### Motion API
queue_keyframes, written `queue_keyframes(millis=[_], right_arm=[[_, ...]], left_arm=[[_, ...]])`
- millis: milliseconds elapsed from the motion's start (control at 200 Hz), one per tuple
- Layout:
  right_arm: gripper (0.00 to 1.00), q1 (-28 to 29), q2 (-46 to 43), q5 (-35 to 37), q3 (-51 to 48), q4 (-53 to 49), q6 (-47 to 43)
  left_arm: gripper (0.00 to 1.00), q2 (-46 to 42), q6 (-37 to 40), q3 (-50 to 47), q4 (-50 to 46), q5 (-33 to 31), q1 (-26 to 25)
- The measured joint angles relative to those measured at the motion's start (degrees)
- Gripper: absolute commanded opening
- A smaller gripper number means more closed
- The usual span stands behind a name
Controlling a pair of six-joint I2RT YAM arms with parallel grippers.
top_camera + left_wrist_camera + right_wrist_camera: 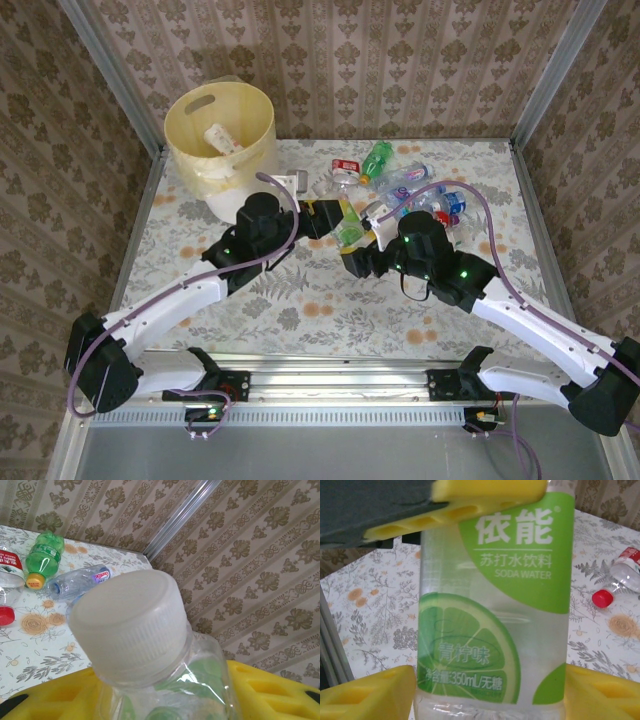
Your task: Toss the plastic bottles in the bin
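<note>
A clear soda bottle with a lime-green label (350, 232) (495, 605) hangs above the table's middle, between both grippers. My left gripper (335, 215) (160, 695) is shut on its upper part, and the white cap (130, 625) points at the left wrist camera. One of its yellow fingers (470, 500) presses the bottle near the top. My right gripper (358, 250) (490, 700) flanks the lower part. Its yellow fingers (370, 695) lie close against both sides, and whether they still press is unclear. The pale yellow bin (215, 160) stands at the far left with a bottle (222, 138) inside.
Several loose bottles lie at the far middle and right: a green one (377, 160) (45, 555), a red-labelled one (345, 168), and clear ones (410, 178) (80, 580) (450, 205). A red-capped bottle (620, 580) lies beyond the held one. Patterned walls enclose the table.
</note>
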Motion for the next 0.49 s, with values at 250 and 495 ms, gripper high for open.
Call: queue_keyframes(millis=[250,495], right_arm=[[0.94,0.07,-1.51,0.0,-0.61,-0.04,-0.26],[1.0,0.07,-4.92,-0.02,-2.6,-1.09,-0.37]], left_arm=[[0.43,-4.46,1.79,0.04,-4.15,-0.22,2.86],[0.44,-12.44,9.03,6.95,-15.32,-2.01,10.32]])
